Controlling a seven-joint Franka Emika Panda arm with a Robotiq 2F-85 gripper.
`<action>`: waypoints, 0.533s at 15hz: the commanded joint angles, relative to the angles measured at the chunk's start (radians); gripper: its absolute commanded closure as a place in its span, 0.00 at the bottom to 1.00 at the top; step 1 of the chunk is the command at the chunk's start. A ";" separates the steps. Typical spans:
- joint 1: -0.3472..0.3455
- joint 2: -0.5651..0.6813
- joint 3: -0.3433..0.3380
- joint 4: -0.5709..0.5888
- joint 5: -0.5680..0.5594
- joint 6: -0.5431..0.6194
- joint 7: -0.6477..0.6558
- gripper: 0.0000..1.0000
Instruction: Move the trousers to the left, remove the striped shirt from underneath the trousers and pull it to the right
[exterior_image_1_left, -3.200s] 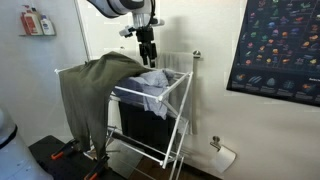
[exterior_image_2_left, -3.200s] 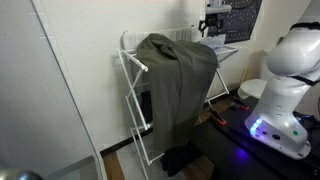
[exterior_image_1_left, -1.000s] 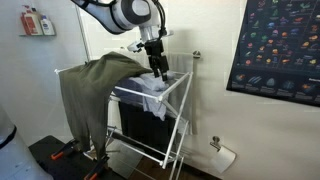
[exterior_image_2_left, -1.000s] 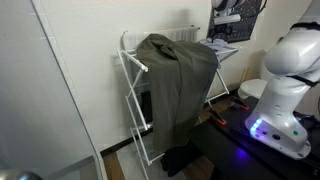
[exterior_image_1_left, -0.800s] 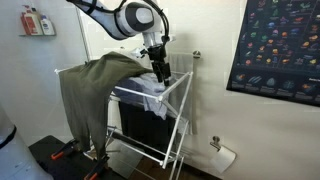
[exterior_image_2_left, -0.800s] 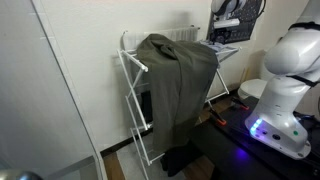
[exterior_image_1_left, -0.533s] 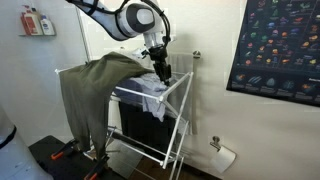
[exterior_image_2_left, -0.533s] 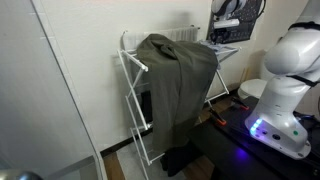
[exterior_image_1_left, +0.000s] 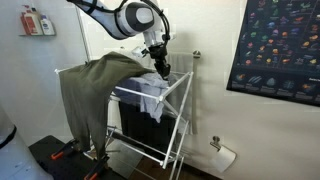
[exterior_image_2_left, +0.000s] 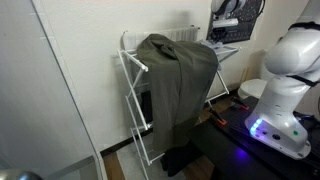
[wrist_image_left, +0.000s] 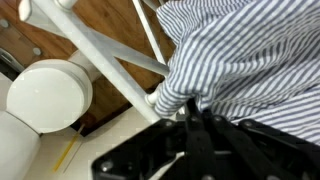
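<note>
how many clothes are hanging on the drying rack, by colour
olive-green: 1, the trousers
blue-and-white striped: 1, the striped shirt
total: 2 garments on the white rack

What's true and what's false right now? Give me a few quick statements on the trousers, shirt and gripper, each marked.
1. The trousers hang over the rack. True.
2. The shirt lies on the floor. False: it hangs on the rack, beside the trousers.
3. The gripper is at the shirt. True.
4. The shirt is plain green. False: the wrist view shows fine blue and white stripes.
</note>
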 joint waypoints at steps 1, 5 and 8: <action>0.004 -0.036 0.008 0.021 0.033 -0.004 0.024 0.97; 0.000 -0.091 0.014 0.101 0.060 -0.041 0.027 0.97; -0.015 -0.127 0.019 0.175 0.044 -0.062 0.065 0.97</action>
